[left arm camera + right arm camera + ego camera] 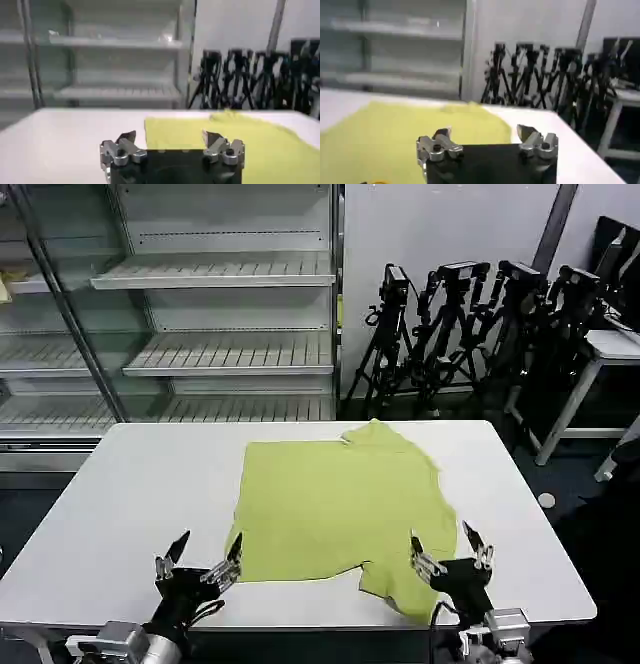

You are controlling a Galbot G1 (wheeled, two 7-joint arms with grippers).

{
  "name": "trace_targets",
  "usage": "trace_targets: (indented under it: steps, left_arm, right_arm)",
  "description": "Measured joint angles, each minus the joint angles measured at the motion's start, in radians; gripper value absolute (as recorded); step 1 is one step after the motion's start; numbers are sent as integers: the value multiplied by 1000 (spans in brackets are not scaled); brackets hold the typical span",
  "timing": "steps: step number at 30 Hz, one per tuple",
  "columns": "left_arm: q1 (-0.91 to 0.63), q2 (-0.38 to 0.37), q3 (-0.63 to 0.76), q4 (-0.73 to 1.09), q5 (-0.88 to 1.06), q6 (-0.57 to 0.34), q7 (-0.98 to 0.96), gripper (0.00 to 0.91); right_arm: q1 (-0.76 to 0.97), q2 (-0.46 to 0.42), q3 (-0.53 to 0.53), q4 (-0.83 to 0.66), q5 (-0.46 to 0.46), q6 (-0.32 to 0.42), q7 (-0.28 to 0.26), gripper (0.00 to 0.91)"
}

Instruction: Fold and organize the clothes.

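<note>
White tabletop (pixel 130 504) before metal shelving holds a lime yellow-green short-sleeved T-shirt (pixel 335 504), spread flat, its length running left to right. Its near side lies by both grippers: left gripper (pixel 205 559) at the left corner, right gripper (pixel 447 551) over the near sleeve, both spread wide.
</note>
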Motion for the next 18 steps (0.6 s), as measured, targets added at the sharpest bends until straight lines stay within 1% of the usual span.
trace_targets:
  steps: [5,13,14,15,16,17,18]
  left_arm:
    - [-20,10,20,48,-10,29,-3,907]
    - [-63,14,47,142,-18,55,-3,907]
    - [-70,14,49,154,-19,57,-3,816]
    - [-74,13,50,166,-19,59,-4,534]
    - [-78,13,51,178,-20,61,-4,252]
    - [-83,13,52,190,-20,62,-5,20]
    - [-88,13,52,200,-21,64,-6,20]
  right_arm:
    - [-31,11,-1,-23,-7,0,-11,907]
    - [-37,33,-33,-62,-9,9,-25,907]
    - [-37,36,-38,-66,-9,11,-27,907]
    - [-36,39,-43,-70,-9,13,-29,907]
    - [-36,42,-49,-74,-9,15,-31,846]
    - [-36,45,-55,-78,-9,17,-32,373]
    - [-37,47,-60,-82,-9,19,-33,121]
